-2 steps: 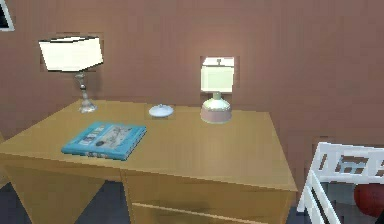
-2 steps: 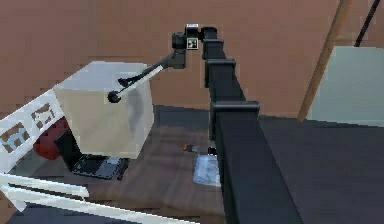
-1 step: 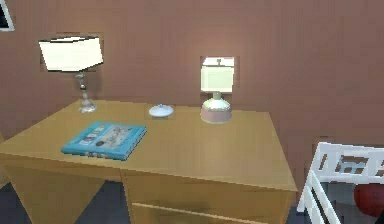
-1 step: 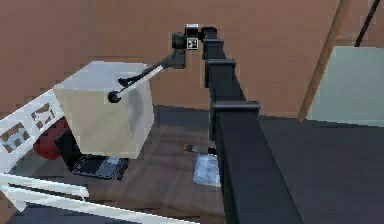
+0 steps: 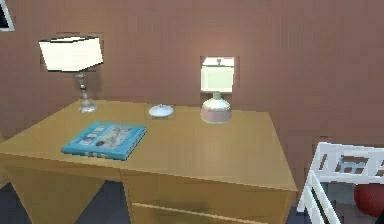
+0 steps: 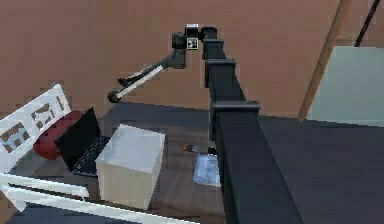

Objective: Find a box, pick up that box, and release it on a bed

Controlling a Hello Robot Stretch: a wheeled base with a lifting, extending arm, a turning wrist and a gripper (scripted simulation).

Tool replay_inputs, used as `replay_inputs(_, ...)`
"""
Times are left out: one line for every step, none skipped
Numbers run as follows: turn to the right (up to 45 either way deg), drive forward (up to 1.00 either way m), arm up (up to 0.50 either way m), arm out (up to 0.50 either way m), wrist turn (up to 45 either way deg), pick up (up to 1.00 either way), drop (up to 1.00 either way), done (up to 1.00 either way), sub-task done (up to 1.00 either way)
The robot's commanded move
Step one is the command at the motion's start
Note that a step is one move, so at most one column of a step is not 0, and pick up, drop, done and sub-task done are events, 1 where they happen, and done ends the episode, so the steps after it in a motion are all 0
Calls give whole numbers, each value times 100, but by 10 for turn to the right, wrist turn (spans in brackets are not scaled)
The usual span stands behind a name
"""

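Box (image 6: 130, 166): pale, off-white cube, plain faces, top lighter than the sides. Stands upright on a dark brown surface (image 6: 175, 125) in the arm side view, just beside an open dark laptop (image 6: 80, 142) on its left.

Gripper (image 6: 116, 90): out at the arm's (image 6: 235, 130) far end, thin fingers slanting down-left against the bare wall. Nothing hangs from them, so it holds nothing; how the fingers are set, cannot tell. Box sits lower in the picture and slightly right of the fingertips, apart from them.

Hard to make out: a white rail (image 6: 95, 196) crosses the box's foot. Red shape (image 6: 52, 137) partly behind the laptop. Pale flat item (image 6: 203, 172) cut by the arm, unidentifiable.
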Motion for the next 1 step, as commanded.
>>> replay_inputs(0, 0, 0, -10, 0, 0, 0, 0, 0)
